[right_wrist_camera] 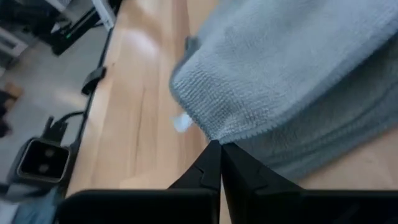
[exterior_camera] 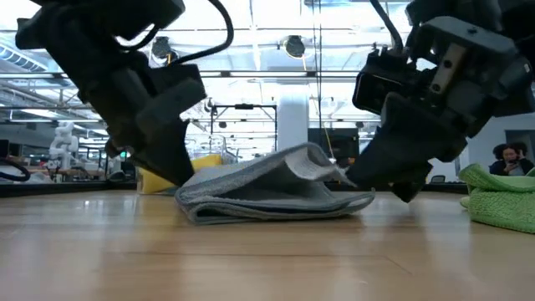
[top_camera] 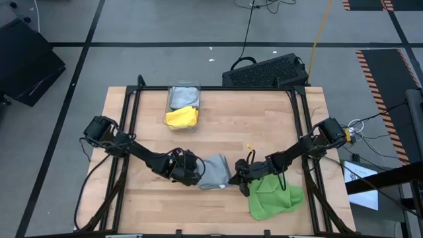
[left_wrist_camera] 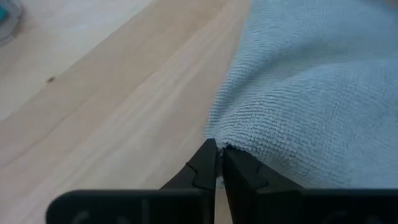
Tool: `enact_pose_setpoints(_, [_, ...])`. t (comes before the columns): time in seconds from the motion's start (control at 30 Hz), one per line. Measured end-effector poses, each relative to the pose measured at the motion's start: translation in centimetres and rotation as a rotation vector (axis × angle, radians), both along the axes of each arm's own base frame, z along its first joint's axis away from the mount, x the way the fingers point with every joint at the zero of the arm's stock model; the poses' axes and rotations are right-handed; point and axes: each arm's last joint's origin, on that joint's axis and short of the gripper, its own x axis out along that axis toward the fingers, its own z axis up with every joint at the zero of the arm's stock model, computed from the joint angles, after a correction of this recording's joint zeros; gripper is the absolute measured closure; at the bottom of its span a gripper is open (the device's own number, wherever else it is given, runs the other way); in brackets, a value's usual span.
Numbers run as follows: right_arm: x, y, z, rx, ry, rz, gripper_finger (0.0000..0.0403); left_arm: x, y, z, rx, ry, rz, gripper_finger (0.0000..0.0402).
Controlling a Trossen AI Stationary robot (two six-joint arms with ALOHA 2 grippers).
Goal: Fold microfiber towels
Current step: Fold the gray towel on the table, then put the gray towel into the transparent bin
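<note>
Grey towel lies folded at the table's front centre, one flap raised on its right side. Left gripper sits at the towel's left edge, fingers almost together with a slim gap, cloth edge at the tips; a pinch cannot be confirmed. Right gripper has its fingers pressed together on the raised flap's hem. No readable writing. Clear bin at the back holds a yellow towel and a grey one. Bright green towel lies crumpled front right.
</note>
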Motion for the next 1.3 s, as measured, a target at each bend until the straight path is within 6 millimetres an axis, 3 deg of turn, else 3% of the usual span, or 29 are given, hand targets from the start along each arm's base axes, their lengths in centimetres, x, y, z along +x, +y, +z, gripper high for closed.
enact_pose_setpoints(0.13, [0.0,-0.1,0.2,0.006,0.006,0.060,0.0392,-0.5,0.2,0.0,0.063,0.060,-0.044,0.0351])
enact_pose_setpoints(0.33, [0.1,-0.5,0.2,0.007,0.007,0.081,0.0353,-0.6,0.3,0.9,0.095,0.071,-0.117,0.0276])
enact_pose_setpoints(0.53, [0.0,-0.2,0.2,0.048,0.026,0.173,0.0294,-1.5,0.1,4.4,0.065,-0.010,-0.168,0.0221])
enact_pose_setpoints(0.77, [-0.3,-0.5,1.1,0.074,0.046,0.263,0.0248,-2.6,-0.7,7.7,0.136,-0.154,-0.202,0.0213])
enact_pose_setpoints(0.9, [-0.6,-1.4,3.0,-0.017,-0.002,0.194,0.0253,-1.9,-1.4,6.4,0.179,-0.130,-0.252,0.0213])
enact_pose_setpoints(1.03, [0.5,-1.7,5.1,-0.178,-0.268,0.036,0.0276,-1.0,-1.7,4.5,0.241,-0.094,-0.271,0.0213])
enact_pose_setpoints(1.13, [1.7,-1.6,4.8,-0.194,-0.339,0.010,0.0303,-0.5,-1.6,2.8,0.287,-0.016,-0.330,0.0213])
enact_pose_setpoints(1.3, [4.1,-1.4,2.5,-0.255,-0.289,-0.014,0.0365,-0.5,-1.6,1.3,0.330,0.088,-0.431,0.0213])
